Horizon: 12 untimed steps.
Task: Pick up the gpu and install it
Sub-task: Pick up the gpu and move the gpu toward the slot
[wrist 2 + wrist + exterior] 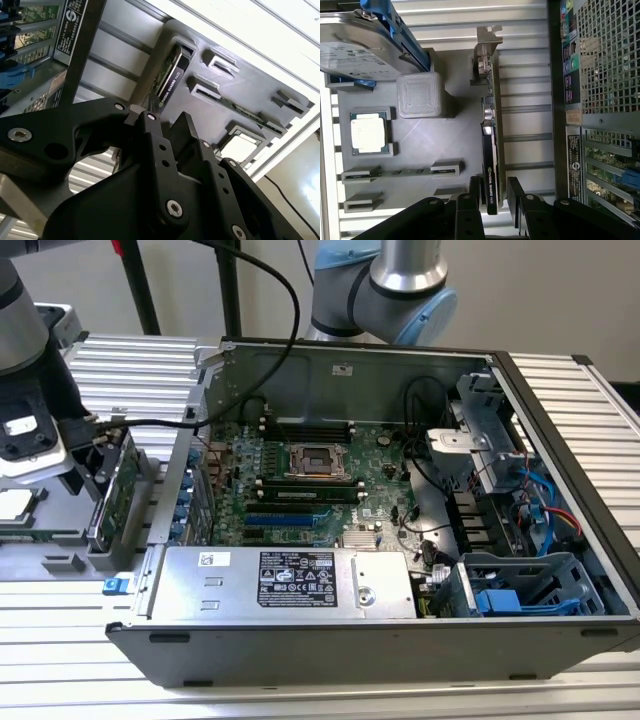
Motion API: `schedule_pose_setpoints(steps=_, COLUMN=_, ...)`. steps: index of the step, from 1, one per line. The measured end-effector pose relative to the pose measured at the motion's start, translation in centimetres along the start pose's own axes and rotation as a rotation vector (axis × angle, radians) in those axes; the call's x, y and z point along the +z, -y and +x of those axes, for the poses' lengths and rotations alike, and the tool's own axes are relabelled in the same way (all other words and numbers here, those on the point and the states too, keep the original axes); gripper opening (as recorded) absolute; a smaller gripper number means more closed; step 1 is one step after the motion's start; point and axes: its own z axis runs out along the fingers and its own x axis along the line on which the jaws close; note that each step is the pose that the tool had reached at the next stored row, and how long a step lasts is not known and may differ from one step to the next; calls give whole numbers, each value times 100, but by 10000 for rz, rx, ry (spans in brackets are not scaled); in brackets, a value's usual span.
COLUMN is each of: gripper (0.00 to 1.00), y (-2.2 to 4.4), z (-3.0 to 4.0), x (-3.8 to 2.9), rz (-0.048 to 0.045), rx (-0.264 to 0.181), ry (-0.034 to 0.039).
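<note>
Black gripper [494, 189], its fingers apart on either side of the graphics card [490, 145] and not clamping it. The card stands on edge in a slot along the grey tray's [420, 150] edge nearest the computer case [330, 655]. It looks stiff, light and fragile, best pinched across its flat faces. The tray also holds a processor [368, 135], memory stick [400, 173] and hard drive [355, 50].
</note>
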Motion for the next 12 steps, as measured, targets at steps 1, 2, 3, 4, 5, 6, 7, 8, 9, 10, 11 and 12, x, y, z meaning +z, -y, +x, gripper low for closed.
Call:
schedule_pose_setpoints(steps=1, gripper=100, y=0, z=0, x=7, rz=0, rx=0, ry=0)
schedule_pose_setpoints(steps=2, gripper=100, y=1, z=0, x=13, rz=1, rx=0, ry=-1)
schedule_pose_setpoints(steps=3, gripper=100, y=1, z=0, x=20, rz=0, rx=0, ry=0)
schedule_pose_setpoints(steps=4, gripper=100, y=1, z=0, x=27, rz=0, rx=0, ry=0)
schedule_pose_setpoints(steps=5, gripper=100, y=2, z=1, x=33, rz=1, rx=0, ry=-1)
schedule_pose_setpoints(steps=6, gripper=100, y=2, z=1, x=40, rz=1, rx=0, ry=-1)
schedule_pose_setpoints(steps=7, gripper=100, y=2, z=1, x=45, rz=1, rx=0, ry=-1)
schedule_pose_setpoints(steps=8, gripper=100, y=3, z=1, x=49, rz=2, rx=0, ry=-2)
schedule_pose_setpoints(steps=9, gripper=100, y=3, z=1, x=54, rz=1, rx=0, ry=-2)
schedule_pose_setpoints(steps=10, gripper=100, y=3, z=2, x=58, rz=1, rx=1, ry=-1)
schedule_pose_setpoints(steps=11, gripper=100, y=3, z=2, x=62, rz=1, rx=0, ry=-1)
schedule_pose_setpoints(steps=12, gripper=100, y=3, z=1, x=66, rz=2, rx=1, ry=-1)
